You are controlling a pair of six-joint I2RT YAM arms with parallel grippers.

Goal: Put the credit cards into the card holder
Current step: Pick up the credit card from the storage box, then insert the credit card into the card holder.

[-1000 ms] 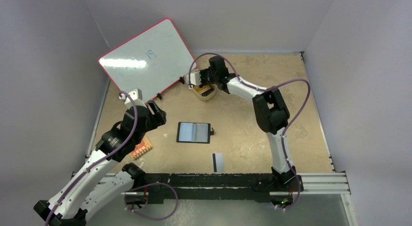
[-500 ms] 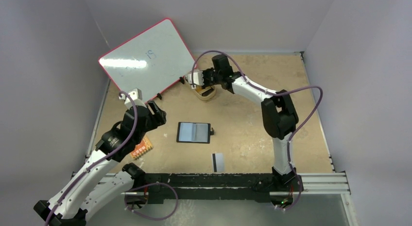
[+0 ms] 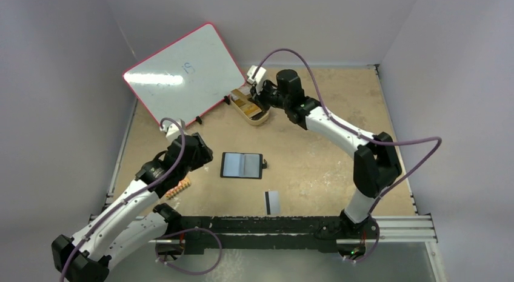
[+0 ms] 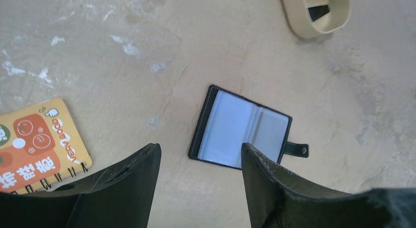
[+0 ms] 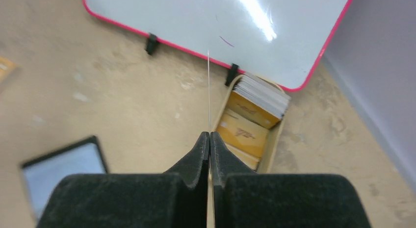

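The black card holder [image 3: 242,165] lies open on the table, its grey-blue pockets [image 4: 240,132] facing up and the snap tab to its right. My left gripper [image 4: 201,149] hovers open just left of the holder [image 3: 200,153] with nothing between its fingers. Over the tan tray [image 3: 262,118], my right gripper [image 5: 210,135] is shut on a thin credit card [image 5: 208,90] that shows edge-on. More orange-gold cards [image 5: 245,132] and a pale stack [image 5: 262,98] lie in the tray. A grey card with a black stripe [image 3: 272,201] lies near the front edge.
A white board with a pink frame [image 3: 182,73] leans on clips at the back left, right behind the tray. An orange spiral notebook [image 4: 34,144] lies left of the card holder, under my left arm. Grey walls close in the table.
My right gripper has risen from the tray, shut on a card. My left arm has moved lower.
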